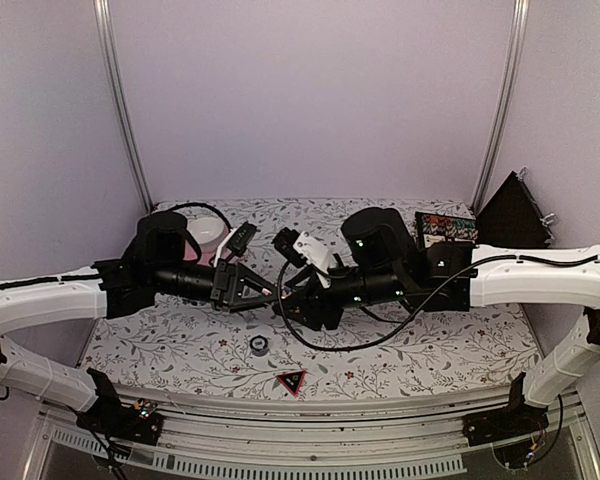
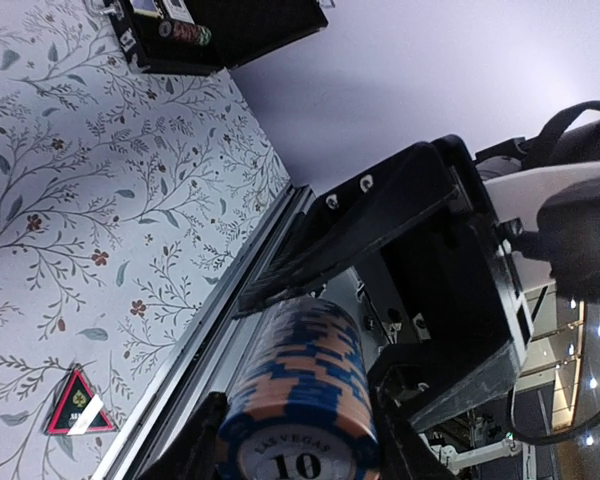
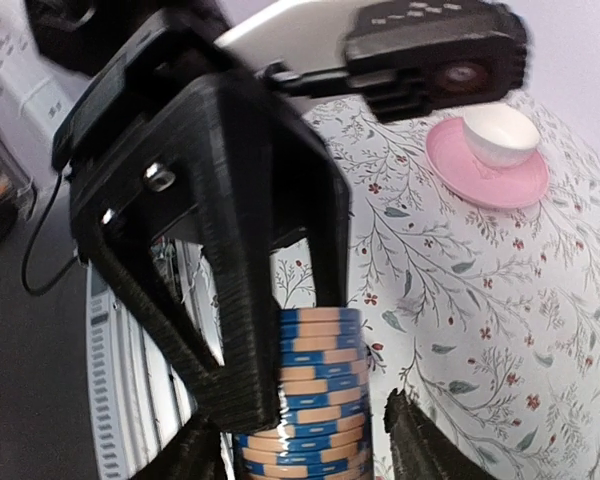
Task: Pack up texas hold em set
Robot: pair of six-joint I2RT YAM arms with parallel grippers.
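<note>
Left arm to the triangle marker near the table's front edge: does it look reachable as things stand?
Probably not yet. The left gripper is closed around the chip roll in mid-air, and the right gripper has its fingers either side of the same roll. The triangle marker itself lies uncovered, so the way looks free once the roll is put away.

saucer (image 3: 480,188) behind left arm (image 1: 180,280), room seemingly near marker (image 1: 291,381)

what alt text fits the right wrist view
A roll of blue and orange poker chips sits between the fingertips of the right tool at the bottom, with the black left tool straddling it from above. Behind, a white cup on a pink saucer stands on the floral tablecloth.
</note>
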